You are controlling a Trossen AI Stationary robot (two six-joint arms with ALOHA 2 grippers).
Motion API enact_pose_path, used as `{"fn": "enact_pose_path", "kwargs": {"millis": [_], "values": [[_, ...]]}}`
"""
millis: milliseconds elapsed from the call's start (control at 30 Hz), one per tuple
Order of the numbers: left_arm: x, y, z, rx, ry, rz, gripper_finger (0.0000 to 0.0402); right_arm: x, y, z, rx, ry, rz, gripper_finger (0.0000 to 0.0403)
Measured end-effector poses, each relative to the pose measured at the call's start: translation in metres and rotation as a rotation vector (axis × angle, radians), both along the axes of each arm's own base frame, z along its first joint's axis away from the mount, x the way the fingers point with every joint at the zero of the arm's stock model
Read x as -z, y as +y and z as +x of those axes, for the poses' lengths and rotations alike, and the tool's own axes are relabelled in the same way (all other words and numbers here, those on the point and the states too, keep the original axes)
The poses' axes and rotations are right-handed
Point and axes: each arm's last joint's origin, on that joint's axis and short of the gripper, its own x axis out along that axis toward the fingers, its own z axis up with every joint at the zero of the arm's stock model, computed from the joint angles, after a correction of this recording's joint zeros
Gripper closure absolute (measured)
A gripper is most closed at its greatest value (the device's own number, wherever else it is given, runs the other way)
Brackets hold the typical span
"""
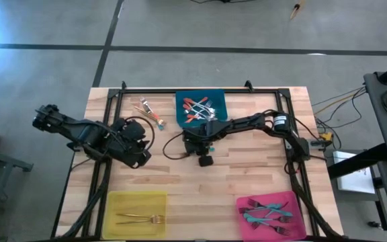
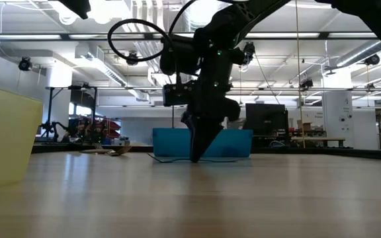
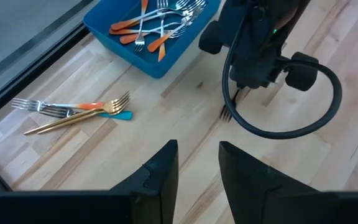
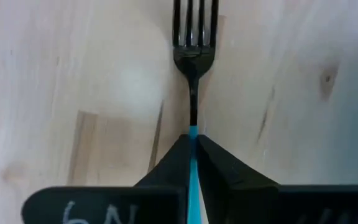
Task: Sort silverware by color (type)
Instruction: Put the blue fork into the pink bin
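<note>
A teal-handled fork [image 4: 194, 37] lies on the wood just in front of the blue bin [image 1: 180, 101], and my right gripper [image 4: 193, 155] is shut on it. Its tines [image 3: 225, 114] stick out below the right arm in the left wrist view. My left gripper [image 3: 197, 168] hangs open above the table's left part, with nothing between its fingers. A few loose forks [image 3: 79, 111], red-orange, teal and gold, lie on the table left of the blue bin. The blue bin holds several red-orange forks [image 1: 199, 111]. My right gripper pinches the fork's teal handle [image 4: 193, 138] between its two fingertips, close to where the teal meets the metal neck. The fingers come steeply from above, with the fork running out ahead of them. The fork's head [image 4: 194, 25] lies low on the wood.
A yellow bin [image 1: 116, 202] with a gold fork [image 1: 140, 218] stands at the near left. A pink bin [image 1: 294, 202] with several teal forks [image 1: 267, 214] stands at the near right. A black frame [image 1: 200, 91] runs around the table's far and side edges.
</note>
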Motion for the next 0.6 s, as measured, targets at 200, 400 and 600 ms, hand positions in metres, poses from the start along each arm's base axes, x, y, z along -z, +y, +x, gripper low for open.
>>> {"fn": "enact_pose_path", "kwargs": {"millis": [200,400,600], "values": [[-0.001,0.000,-0.001,-0.001,-0.002,-0.001,0.0302,-0.030,0.002,-0.012,0.108,0.022,0.023,0.0393],[0.000,0.000,-0.005,0.012,0.022,0.007,0.0302,-0.094,0.016,-0.041,0.262,-0.006,0.087,0.0393],[0.000,-0.007,-0.010,0.052,0.045,0.017,0.0302,-0.145,0.075,-0.086,0.344,-0.004,0.213,0.0394]]}}
